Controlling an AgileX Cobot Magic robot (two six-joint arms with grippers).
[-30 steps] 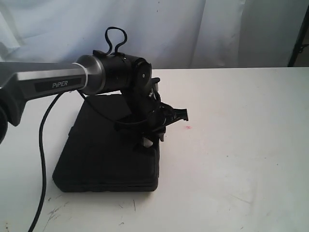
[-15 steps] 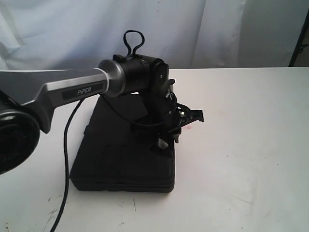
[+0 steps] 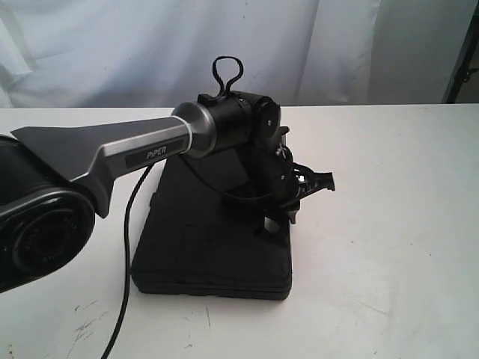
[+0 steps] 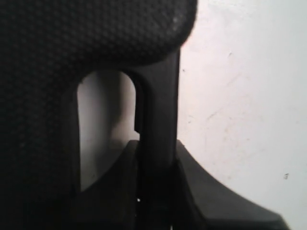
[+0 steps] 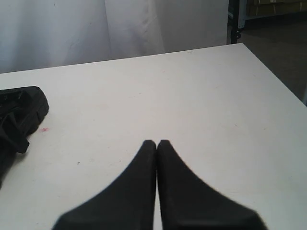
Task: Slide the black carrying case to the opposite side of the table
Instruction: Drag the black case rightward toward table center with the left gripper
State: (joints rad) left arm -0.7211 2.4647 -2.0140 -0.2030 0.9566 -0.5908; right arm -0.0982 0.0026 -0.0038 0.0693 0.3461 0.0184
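The black carrying case (image 3: 209,250) lies flat on the white table (image 3: 389,224), left of the middle. My left gripper (image 3: 279,218) reaches down at the case's right edge. In the left wrist view the case's handle (image 4: 158,110) runs between the two fingers and my left gripper (image 4: 156,160) is shut on it. The textured lid (image 4: 72,33) fills the upper left of that view. My right gripper (image 5: 157,143) hovers over bare table, shut with nothing in it, and is out of the exterior view. It sees a corner of the case (image 5: 26,103) off to one side.
A cable (image 3: 127,247) hangs from the left arm and trails down the case's left side. White curtains (image 3: 299,45) hang behind the table. A small pink spot (image 5: 44,129) and scuff marks (image 3: 86,329) mark the tabletop. The table's far corner (image 5: 242,45) shows in the right wrist view.
The left arm has moved rightward, and the case has slid right with it across the table. The pink spot is now hidden behind the gripper in the exterior view.
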